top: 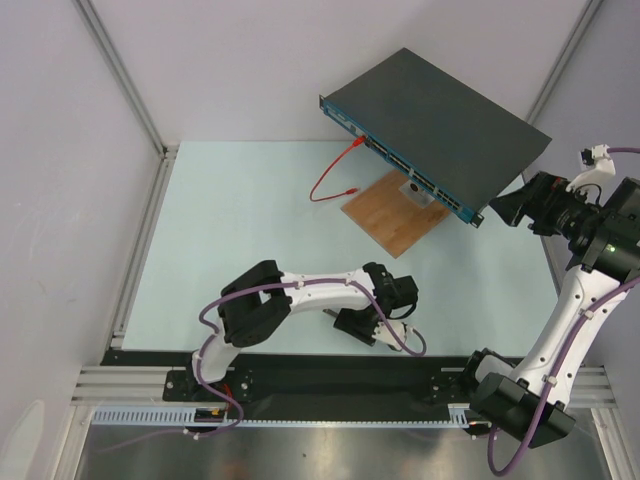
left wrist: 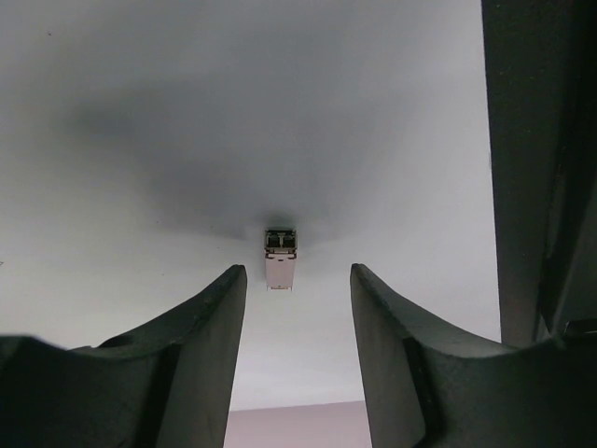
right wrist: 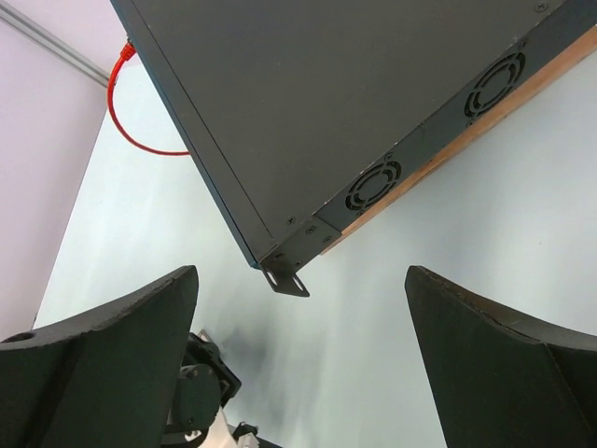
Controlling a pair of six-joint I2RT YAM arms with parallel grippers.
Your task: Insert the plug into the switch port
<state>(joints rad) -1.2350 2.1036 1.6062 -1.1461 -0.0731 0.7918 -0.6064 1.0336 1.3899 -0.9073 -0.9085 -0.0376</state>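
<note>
1. A flat dark grey metal network switch (top: 440, 125) with a blue port face sits in the upper right of the top view. It is held up by a metal stand above a thin brown wooden board (top: 385, 225) that lies on the pale blue bench (top: 230, 230).
2. A thin red cable (top: 318, 185) loops on the bench left of the board. Its upper end meets the switch's port face near the left corner, and its other end lies loose on the bench just off the board's left edge.
3. A small silvery rectangular plug (left wrist: 280, 259) with a dark green end lies flat on the bench at the centre of the left wrist view. It cannot be made out in the top view.
4. The left hand (left wrist: 298, 270) is released, with its two black fingers spread. The plug sits just beyond and between the fingertips, touching neither.
5. In the top view the left arm is folded low at the bottom centre, well apart from the switch.
6. The right hand (top: 508, 208) is at the right of the top view, near the switch's nearest corner. It is also released and grasps nothing.
7. The right wrist view shows the switch's dark top, its side panel with two round fan vents and a corner mounting bracket (right wrist: 284, 280), with the wide-spread fingers clear of the switch.
</note>
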